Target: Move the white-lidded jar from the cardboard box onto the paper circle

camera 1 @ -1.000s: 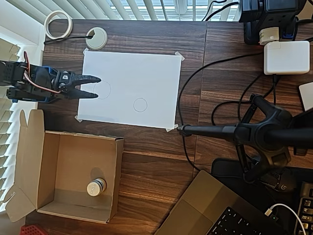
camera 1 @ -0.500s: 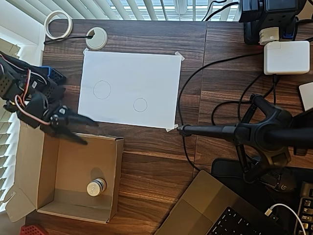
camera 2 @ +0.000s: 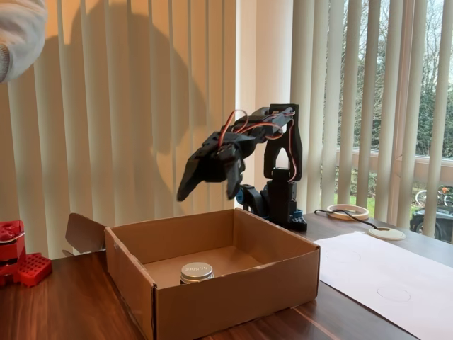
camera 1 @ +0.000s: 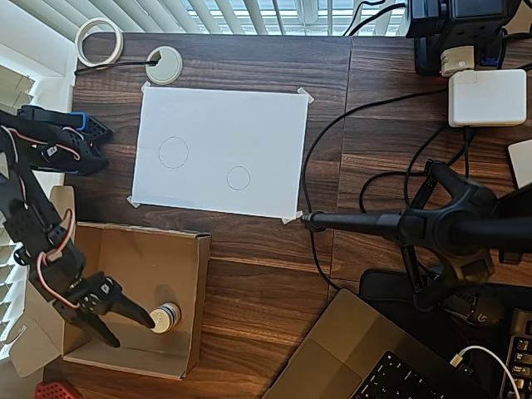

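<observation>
Brown cardboard box (camera 1: 125, 249) sitting on dark woodgrain surface (camera 1: 266, 274); white-lidded jar (camera 1: 164, 317) showing seemingly golden sides; white sheet (camera 1: 241, 133) glowing.

Black arm bent over, gripper (camera 2: 209, 188) pointing downward, jaws parted, nothing between them, held aloft

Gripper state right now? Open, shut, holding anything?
Gripper: open and empty, up above the cardboard box, over the white-lidded jar without touching it.
</observation>
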Tool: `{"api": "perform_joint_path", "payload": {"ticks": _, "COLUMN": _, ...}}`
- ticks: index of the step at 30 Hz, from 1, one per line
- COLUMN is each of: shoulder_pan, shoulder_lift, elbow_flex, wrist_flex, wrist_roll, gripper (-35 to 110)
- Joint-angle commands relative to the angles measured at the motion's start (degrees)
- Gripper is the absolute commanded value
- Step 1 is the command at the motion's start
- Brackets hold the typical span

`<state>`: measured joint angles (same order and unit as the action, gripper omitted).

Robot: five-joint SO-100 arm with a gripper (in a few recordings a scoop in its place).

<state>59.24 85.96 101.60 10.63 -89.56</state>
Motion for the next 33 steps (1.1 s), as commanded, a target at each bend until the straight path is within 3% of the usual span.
{"api": "perform_joint_path", "payload": {"ticks": 1, "shoulder_pan": 1.5, "shoulder_lift": -3.3, "elbow_flex": -7.6, "wrist_flex": -1.2, "wrist_roll": -2.6, "gripper": 42}}
{"api": "perform_joint_path", "payload": {"ticks": 33, "shoulder_pan": 1.1, "shoulder_lift": -17.4, "elbow_flex": -7.6, "wrist_flex": 2.4, "wrist_roll": -13.1, "gripper": 48}}
